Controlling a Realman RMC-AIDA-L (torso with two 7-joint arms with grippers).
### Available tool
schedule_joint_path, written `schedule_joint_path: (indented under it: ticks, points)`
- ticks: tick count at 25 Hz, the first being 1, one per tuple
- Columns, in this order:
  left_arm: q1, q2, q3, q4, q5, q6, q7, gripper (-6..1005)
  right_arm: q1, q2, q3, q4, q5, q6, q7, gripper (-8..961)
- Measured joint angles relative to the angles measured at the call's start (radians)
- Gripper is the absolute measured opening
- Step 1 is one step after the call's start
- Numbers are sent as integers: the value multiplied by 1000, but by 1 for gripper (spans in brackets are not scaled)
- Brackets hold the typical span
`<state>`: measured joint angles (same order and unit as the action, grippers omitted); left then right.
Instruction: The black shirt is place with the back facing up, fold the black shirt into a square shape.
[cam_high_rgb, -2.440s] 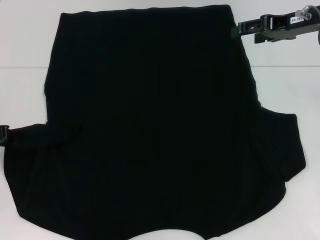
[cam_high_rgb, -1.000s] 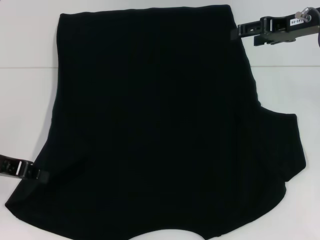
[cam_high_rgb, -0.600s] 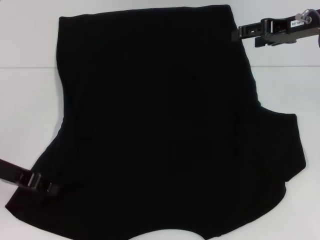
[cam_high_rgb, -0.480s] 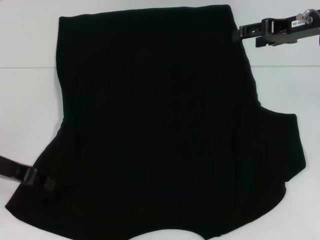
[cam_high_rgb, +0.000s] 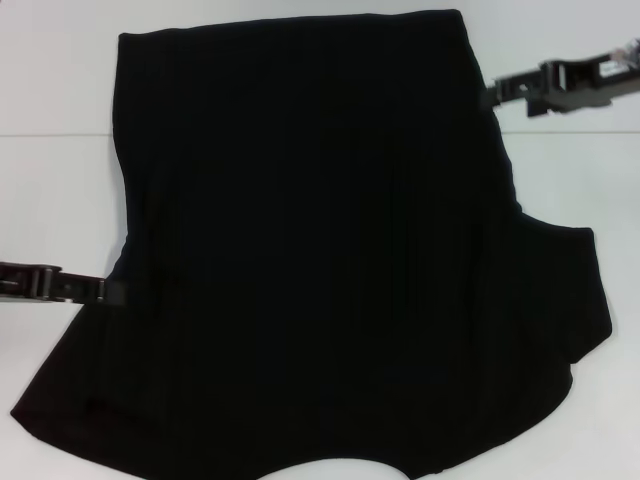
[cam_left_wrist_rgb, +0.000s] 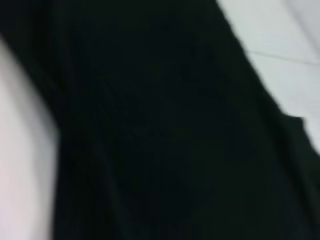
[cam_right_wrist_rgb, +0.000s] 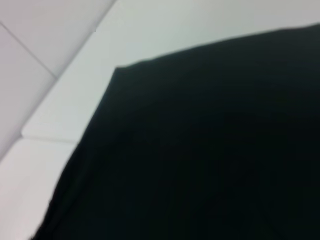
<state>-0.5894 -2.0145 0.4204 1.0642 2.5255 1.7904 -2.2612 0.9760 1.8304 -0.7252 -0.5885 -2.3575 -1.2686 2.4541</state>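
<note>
The left gripper (cam_high_rgb: 110, 291), its grip unreadable against the dark cloth, has risen from the near left sleeve to the left edge of the black shirt (cam_high_rgb: 320, 250), while the right gripper (cam_high_rgb: 490, 95), equally unreadable, has backed off the far right corner; the shirt lies flat on the white table (cam_high_rgb: 50, 200), its long axis running away from the robot, hem at the far end.

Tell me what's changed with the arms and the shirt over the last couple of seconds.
The left gripper went down along the black shirt's left edge towards the near corner, then came back up to mid-edge. The left sleeve flap it was on earlier now lies folded inward. The right gripper has drawn slightly away from the far right corner. The right sleeve and the shirt's body stayed as they were.
</note>
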Motion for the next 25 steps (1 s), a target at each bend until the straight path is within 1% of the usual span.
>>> schedule_joint_path:
  ticks: [3,4,5,6,7,11,15,16,17,18,19,21,25]
  points:
    - [0,7,-33,-60,-60,3,60,496,-31,-13,2,-34,-35,-76,8,916]
    - [0,7,-33,-60,-60,3,60,534,-45,-19,5,-49,-40,-104,14,916]
    - [2,6,-47,-79,-114,-1,97,572,-60,-26,8,-61,-42,-128,21,916]
    - [2,5,-48,-81,-122,-2,102,574,-91,-39,7,-82,-42,-173,41,916]
    - [2,4,-50,-87,-145,-6,115,575,-91,-39,7,-82,-42,-173,41,916]
    - [-2,-3,-50,-111,-216,-31,148,582,-154,-61,3,-108,-45,-272,73,917]
    - [-9,-4,-50,-138,-265,-67,152,581,-180,-65,2,-105,-60,-303,97,917]
    - [-10,-4,-49,-142,-274,-73,153,581,-187,-64,3,-102,-73,-304,106,917]
    - [-11,-4,-48,-147,-285,-81,154,581,-193,-58,5,-101,-92,-306,116,916]
    - [-11,-4,-46,-154,-295,-89,158,581,-193,-58,5,-101,-92,-306,116,916]
    - [-11,-4,-46,-160,-301,-95,163,581,-208,-41,9,-100,-115,-308,127,916]
    - [-11,-4,-47,-177,-316,-113,176,581,-217,-30,10,-97,-119,-304,129,914]
    - [-12,-3,-48,-208,-343,-141,199,582,-238,-2,7,-78,-121,-276,129,909]
